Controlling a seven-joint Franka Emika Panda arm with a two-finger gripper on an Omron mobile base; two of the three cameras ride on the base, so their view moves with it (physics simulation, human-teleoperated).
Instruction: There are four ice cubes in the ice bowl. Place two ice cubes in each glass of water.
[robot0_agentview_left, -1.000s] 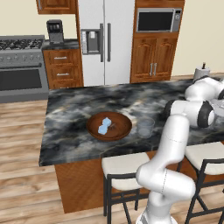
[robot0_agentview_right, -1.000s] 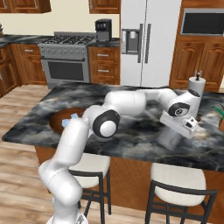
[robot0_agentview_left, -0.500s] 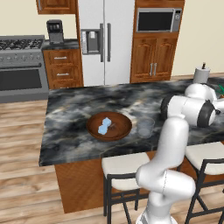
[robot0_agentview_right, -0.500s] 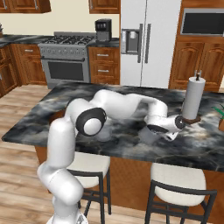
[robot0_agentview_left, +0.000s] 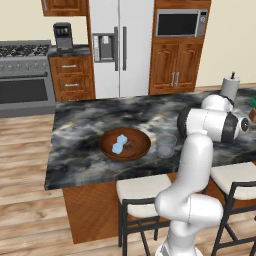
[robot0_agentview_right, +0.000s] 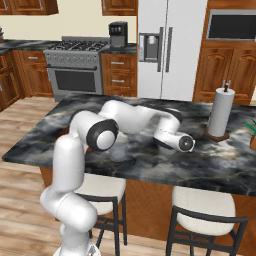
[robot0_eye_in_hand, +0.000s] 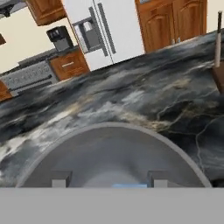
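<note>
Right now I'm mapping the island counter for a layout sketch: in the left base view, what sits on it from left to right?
ice bowl holding ice cubes → glass of water → paper-towel roll

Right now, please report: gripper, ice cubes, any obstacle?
Gripper open, at clear glass tumbler rim. Pale-blue ice cubes lie in reddish-brown wooden bowl. No obstacle seen.

Flat, even, rendered light in all my views.
My arm (robot0_agentview_left: 200, 150) throws only soft shadows on the counter (robot0_agentview_left: 85, 125); no glare; my hand view is coarse and blurry up close.
</note>
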